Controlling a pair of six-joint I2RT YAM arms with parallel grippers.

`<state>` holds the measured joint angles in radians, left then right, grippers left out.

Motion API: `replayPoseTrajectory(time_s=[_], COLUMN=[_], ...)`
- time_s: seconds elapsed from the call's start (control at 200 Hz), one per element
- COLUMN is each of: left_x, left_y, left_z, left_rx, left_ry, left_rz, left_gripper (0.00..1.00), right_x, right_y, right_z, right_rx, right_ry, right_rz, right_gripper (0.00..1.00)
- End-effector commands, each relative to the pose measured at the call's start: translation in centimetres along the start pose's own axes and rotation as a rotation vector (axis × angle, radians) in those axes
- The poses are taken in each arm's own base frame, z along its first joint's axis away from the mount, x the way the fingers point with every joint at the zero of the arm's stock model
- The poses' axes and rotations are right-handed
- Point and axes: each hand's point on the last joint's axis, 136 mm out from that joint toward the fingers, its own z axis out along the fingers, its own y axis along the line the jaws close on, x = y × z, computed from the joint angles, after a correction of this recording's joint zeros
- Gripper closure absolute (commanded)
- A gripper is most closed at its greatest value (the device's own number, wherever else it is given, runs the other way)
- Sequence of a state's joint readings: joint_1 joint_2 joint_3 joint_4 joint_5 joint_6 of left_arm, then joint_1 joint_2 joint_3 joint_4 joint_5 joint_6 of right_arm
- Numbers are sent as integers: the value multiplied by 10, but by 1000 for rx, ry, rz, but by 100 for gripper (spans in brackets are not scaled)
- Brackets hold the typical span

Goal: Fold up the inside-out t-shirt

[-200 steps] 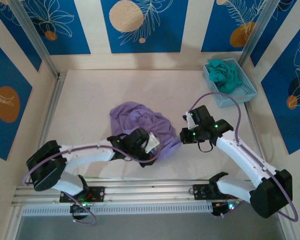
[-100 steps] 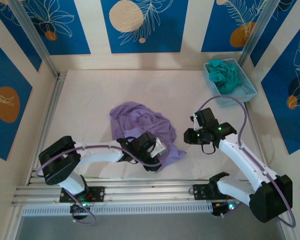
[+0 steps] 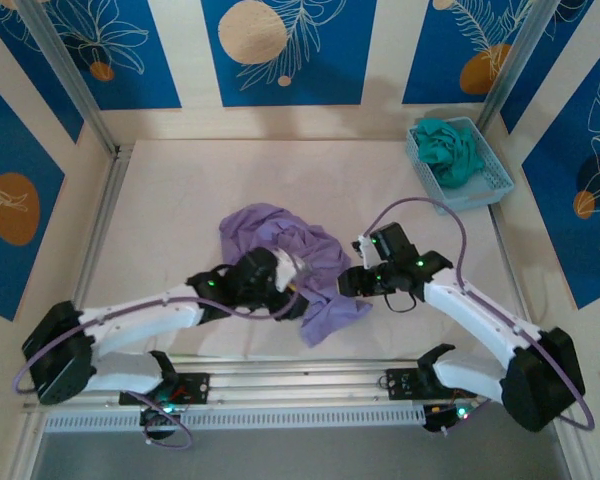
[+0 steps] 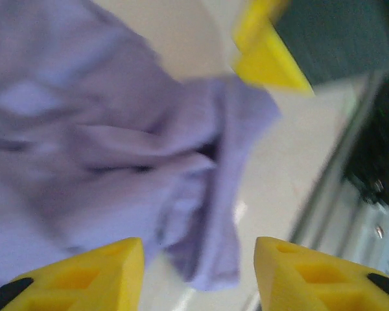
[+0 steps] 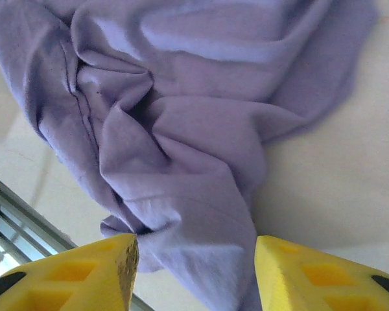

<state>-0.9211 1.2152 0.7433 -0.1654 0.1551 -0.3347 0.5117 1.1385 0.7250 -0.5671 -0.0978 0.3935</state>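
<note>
The inside-out t-shirt (image 3: 280,235) is a crumpled lavender heap in the middle of the table, with one flap trailing toward the near edge. My left gripper (image 3: 295,272) hovers over its near side, jaws open and nothing between them. In the left wrist view the t-shirt (image 4: 117,129) lies beyond the left gripper (image 4: 198,259), blurred. My right gripper (image 3: 348,283) is at the shirt's right edge, open. In the right wrist view the right gripper (image 5: 194,259) straddles a fold of the t-shirt (image 5: 201,97) without pinching it.
A light blue basket (image 3: 472,192) with a teal garment (image 3: 448,145) stands at the back right. A metal rail (image 3: 280,385) runs along the near edge. Bare table lies behind and left of the shirt.
Both grippers have gone from shut to open, and the left has let go of the shirt. The left gripper pulled back left, the right moved left to the shirt, and the near flap now lies stretched toward the rail.
</note>
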Motion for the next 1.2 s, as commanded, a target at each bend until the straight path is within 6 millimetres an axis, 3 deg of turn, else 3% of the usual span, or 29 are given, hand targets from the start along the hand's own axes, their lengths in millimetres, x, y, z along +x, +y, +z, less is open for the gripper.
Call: replayPoseTrajectory(time_s=[0.0, 0.075, 0.125, 0.24, 0.305, 0.37, 0.5, 0.665, 0.8, 0.9, 0.94, 0.995, 1.055, 1.12, 1.195], left_x=[-16, -16, -14, -13, -17, -18, -17, -11, -1, 6, 6, 3, -6, -23, -54], left_y=[72, 117, 145, 184, 200, 217, 247, 266, 268, 269, 270, 270, 269, 266, 258], left_z=[-30, -47, -55, -57, -54, -53, -45, -18, 6, 16, 17, 19, 17, 10, -9], left_rx=[-238, -336, -385, -425, -438, -477, -536, -533, -477, -457, -453, -440, -422, -397, -370], left_ry=[-114, -165, -197, -248, -248, -231, -204, -147, -97, -76, -78, -91, -116, -167, -270], left_rz=[-230, -387, -480, -596, -615, -628, -640, -662, -681, -688, -687, -683, -671, -651, -606], left_gripper=[44, 40, 37, 31, 26, 24, 21, 21, 28, 41, 48, 63, 82, 99, 100], right_x=[5, 21, 18, -40, -73, -102, -143, -171, -176, -175, -177, -181, -191, -204, -218], right_y=[2, -8, -12, 11, 25, 21, 8, 21, 25, 34, 36, 37, 37, 42, 50], right_z=[21, 22, 14, -12, -15, -5, 28, 76, 107, 124, 128, 129, 119, 91, 47], right_rx=[-36, 13, 43, -52, -113, -85, -106, -115, -126, -167, -177, -185, -177, -180, -185], right_ry=[75, 151, 112, -185, -293, -327, -302, -222, -158, -125, -121, -123, -156, -229, -352], right_rz=[31, 64, 53, -55, -86, -73, -8, -34, -30, -38, -38, -44, -62, -100, -149], right_gripper=[54, 61, 61, 50, 44, 40, 21, 21, 29, 37, 46, 65, 84, 99, 100])
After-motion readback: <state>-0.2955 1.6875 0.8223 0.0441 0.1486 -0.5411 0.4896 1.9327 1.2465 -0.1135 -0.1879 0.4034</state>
